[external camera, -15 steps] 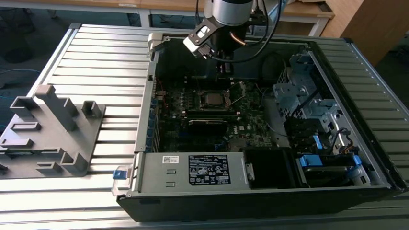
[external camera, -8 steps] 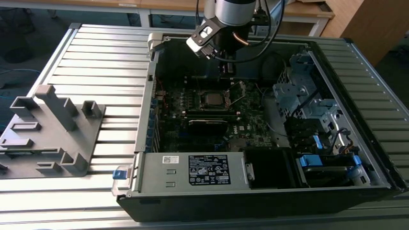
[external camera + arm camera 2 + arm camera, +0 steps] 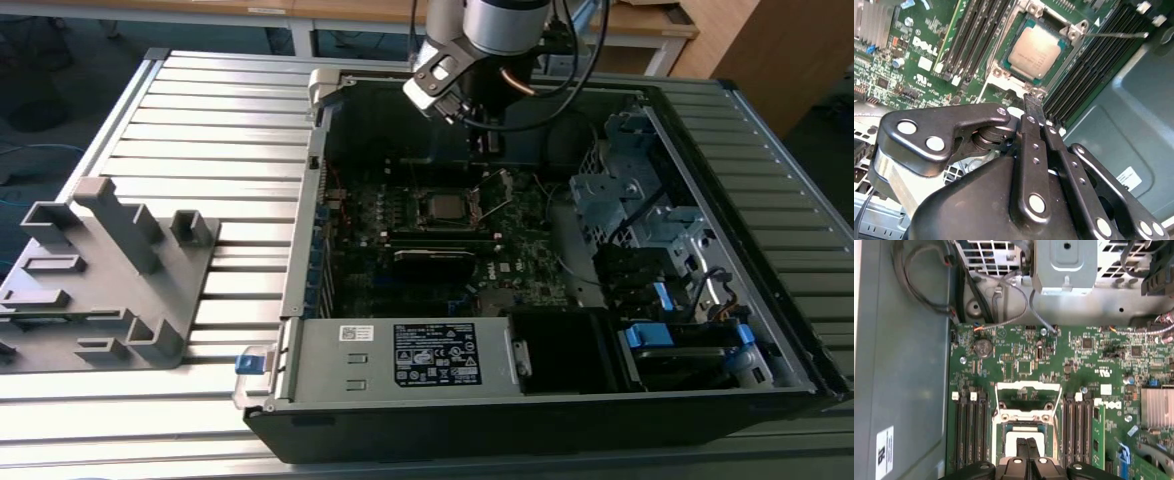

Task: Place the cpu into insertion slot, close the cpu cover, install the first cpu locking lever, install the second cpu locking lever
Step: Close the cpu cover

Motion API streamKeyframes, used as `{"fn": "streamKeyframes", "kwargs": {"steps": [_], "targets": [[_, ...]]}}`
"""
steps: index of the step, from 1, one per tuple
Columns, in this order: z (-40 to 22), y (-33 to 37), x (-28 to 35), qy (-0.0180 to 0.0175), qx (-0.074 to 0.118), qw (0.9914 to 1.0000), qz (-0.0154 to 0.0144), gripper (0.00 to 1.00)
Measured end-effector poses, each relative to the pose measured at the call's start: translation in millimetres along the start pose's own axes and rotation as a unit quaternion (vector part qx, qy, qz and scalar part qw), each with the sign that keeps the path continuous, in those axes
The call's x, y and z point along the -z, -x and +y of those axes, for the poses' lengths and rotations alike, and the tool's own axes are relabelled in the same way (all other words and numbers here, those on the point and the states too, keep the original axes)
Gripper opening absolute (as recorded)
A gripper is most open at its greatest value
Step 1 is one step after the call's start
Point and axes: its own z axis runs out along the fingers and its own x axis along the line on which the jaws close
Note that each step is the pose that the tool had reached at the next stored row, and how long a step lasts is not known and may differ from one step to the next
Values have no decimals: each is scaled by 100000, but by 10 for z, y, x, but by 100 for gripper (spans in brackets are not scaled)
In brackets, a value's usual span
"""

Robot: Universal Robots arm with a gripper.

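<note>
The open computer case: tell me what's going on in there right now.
A robot arm hangs its gripper inside the open case, with the fingers pressed together, nothing between them, and the tips near the socket. The cpu already sits in the socket. The cpu cover is flipped open and a thin locking lever stands unlatched, so closing and locking are not yet done.
</note>
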Motion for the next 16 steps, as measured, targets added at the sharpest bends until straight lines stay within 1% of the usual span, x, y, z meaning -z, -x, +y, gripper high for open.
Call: {"fn": "streamKeyframes", "kwargs": {"steps": [6, 11, 16], "targets": [[113, 0, -4, -1, -1, 100000, -4, 11], [189, 0, -6, -5, 0, 100000, -9, 11], [196, 0, -7, -2, -5, 100000, -7, 11]]}}
